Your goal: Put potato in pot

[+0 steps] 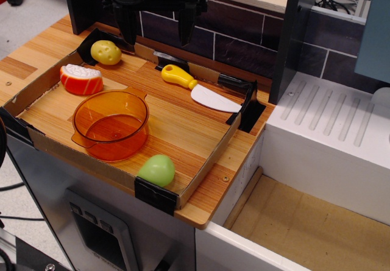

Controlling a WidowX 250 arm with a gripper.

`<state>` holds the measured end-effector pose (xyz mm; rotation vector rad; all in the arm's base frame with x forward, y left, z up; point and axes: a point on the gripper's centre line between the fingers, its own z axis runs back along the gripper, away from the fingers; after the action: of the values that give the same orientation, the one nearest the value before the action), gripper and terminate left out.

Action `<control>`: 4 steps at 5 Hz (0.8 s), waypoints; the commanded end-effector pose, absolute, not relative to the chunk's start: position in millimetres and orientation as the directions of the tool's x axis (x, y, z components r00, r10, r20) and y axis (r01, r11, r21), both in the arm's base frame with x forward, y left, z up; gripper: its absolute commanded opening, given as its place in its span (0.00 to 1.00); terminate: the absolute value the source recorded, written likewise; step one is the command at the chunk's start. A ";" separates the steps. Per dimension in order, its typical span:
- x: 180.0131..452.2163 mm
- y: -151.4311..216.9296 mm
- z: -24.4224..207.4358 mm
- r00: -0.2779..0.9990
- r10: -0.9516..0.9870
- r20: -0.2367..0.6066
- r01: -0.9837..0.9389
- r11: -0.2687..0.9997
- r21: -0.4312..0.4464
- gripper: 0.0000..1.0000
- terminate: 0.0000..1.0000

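The yellow speckled potato [106, 52] lies at the back left corner of the wooden tray [183, 131]. The translucent orange pot [111, 124] stands empty at the tray's front left, a handle at its back and one at its front left. My gripper [156, 30] hangs at the back, above the tray's rear edge, to the right of the potato and apart from it. Its two black fingers [128, 26] stand wide apart and hold nothing.
An orange-and-white slice [81, 80] lies between potato and pot. A light-green rounded toy [158, 170] sits at the tray's front edge. A toy knife [199, 91] with a yellow handle lies at the back right. A dark tiled wall stands behind; a white sink [332, 143] is to the right.
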<state>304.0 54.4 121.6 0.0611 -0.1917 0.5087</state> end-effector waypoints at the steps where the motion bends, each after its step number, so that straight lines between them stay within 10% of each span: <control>1: 304.0 54.4 121.6 0.856 0.478 0.197 -0.489 0.872 0.011 1.00 0.00; 4: 340.0 137.3 128.1 0.402 0.896 0.187 -0.894 0.428 -0.131 1.00 0.00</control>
<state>339.8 132.4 110.6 -0.0039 -0.1817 1.1377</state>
